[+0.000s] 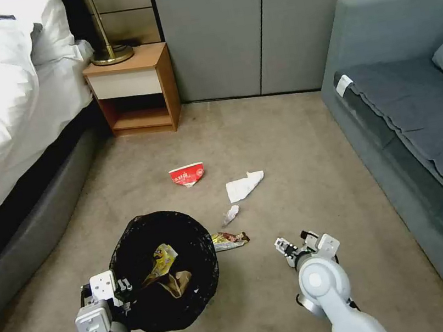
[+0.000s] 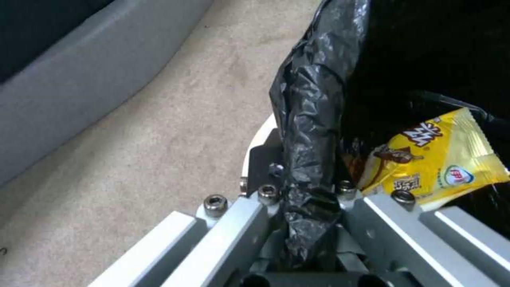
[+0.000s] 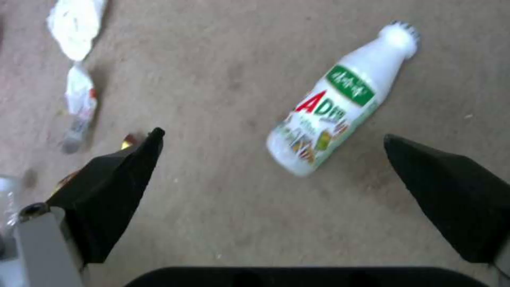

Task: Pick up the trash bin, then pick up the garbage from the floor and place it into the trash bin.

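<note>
Right wrist view: my right gripper (image 3: 271, 139) hangs wide apart over the carpet, a white bottle (image 3: 337, 103) lying between its fingers. It looks light, smooth and likely to roll; I'd pinch across its belly. My left gripper (image 1: 119, 293) is clamped on the bin (image 1: 165, 269) rim.

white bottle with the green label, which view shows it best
The right wrist view: the white bottle lies whole on the carpet between the open right gripper's fingers, label readable. In the head view the right arm covers that spot. The left wrist view looks at the trash bin instead.
</note>
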`<state>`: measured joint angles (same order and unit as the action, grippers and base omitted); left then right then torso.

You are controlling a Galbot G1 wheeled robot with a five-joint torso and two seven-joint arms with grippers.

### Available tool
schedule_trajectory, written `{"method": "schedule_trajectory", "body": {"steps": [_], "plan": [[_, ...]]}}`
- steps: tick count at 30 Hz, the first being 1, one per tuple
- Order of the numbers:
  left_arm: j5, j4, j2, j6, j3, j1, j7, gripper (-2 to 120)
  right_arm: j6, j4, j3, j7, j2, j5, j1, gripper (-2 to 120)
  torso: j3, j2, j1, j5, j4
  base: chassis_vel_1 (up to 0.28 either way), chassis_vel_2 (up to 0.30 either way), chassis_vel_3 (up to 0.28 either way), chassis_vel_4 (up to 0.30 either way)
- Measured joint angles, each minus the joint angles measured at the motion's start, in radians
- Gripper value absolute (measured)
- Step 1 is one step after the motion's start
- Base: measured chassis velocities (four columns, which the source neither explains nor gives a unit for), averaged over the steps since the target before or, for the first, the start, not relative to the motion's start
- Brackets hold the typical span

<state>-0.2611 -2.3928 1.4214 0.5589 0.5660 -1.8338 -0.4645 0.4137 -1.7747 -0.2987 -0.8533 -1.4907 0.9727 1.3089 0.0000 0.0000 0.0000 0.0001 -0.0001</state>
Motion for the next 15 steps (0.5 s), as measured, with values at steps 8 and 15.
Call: {"method": "schedule_trajectory", "body": {"steps": [8, 15], "plan": [[0.001, 0.001, 0.003, -0.002, -0.007, 0.001, 0.000, 1, -0.007, 0.064, -0.018, 0.027, 0.018, -0.012, -0.039, 100, 0.000, 0.000, 0.000, -0.0001, 0.0001, 0.000, 0.000, 0.000, 0.000], [0.009, 0.003, 0.004, -0.009, -0.010, -0.010, 0.001, 1, -0.016, 0.184, -0.032, 0.063, 0.015, -0.032, -0.099, 100, 0.000, 0.000, 0.000, 0.0000, 0.0001, 0.000, 0.000, 0.000, 0.000]]}}
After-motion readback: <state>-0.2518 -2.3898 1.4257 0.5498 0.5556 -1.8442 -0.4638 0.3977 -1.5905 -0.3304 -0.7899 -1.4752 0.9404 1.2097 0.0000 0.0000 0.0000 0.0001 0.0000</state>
